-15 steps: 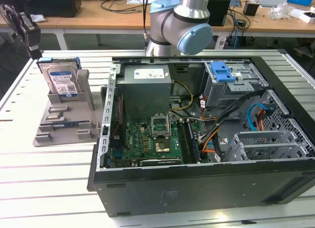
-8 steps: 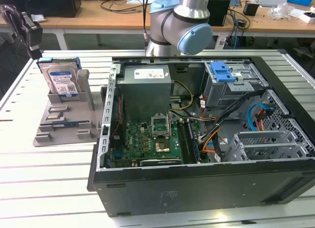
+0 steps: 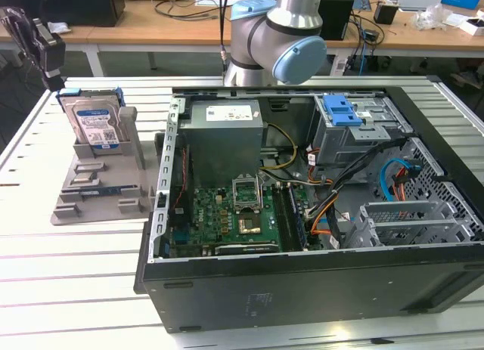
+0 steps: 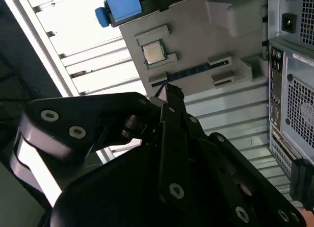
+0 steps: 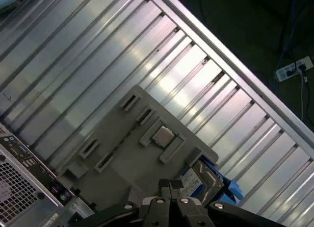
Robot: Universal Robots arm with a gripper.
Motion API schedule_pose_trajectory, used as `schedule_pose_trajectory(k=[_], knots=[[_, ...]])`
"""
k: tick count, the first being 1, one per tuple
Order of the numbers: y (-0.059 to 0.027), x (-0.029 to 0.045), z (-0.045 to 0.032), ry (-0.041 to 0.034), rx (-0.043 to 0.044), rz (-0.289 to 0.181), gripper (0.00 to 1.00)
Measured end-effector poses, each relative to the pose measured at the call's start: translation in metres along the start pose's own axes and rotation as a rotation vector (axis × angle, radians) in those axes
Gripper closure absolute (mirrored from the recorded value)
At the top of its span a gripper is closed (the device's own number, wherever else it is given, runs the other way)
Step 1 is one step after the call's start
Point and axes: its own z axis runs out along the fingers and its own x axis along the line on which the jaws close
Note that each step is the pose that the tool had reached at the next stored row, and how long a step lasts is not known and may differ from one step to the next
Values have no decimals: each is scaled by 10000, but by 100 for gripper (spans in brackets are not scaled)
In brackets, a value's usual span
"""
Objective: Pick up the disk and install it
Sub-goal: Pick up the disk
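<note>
Disk (image 3: pixel 94 122) stands on edge in the grey holder (image 3: pixel 98 187) at the upper left of the exterior view, with blue rails along its top edge. The gripper (image 5: pixel 170 184) hangs above it, apart from it, its fingers (image 4: pixel 171 109) pressed together on nothing. The holder's right edge sits just beside the open computer case (image 3: pixel 302 289). Bare slatted table (image 3: pixel 68 289) spreads across the lower left.
</note>
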Motion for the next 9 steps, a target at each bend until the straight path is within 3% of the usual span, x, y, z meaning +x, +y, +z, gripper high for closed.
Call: schedule_pose_trajectory(k=[5,9], knots=[[0,1,2,-35,6,1718,89],[0,1,2,-52,9,2514,89]])
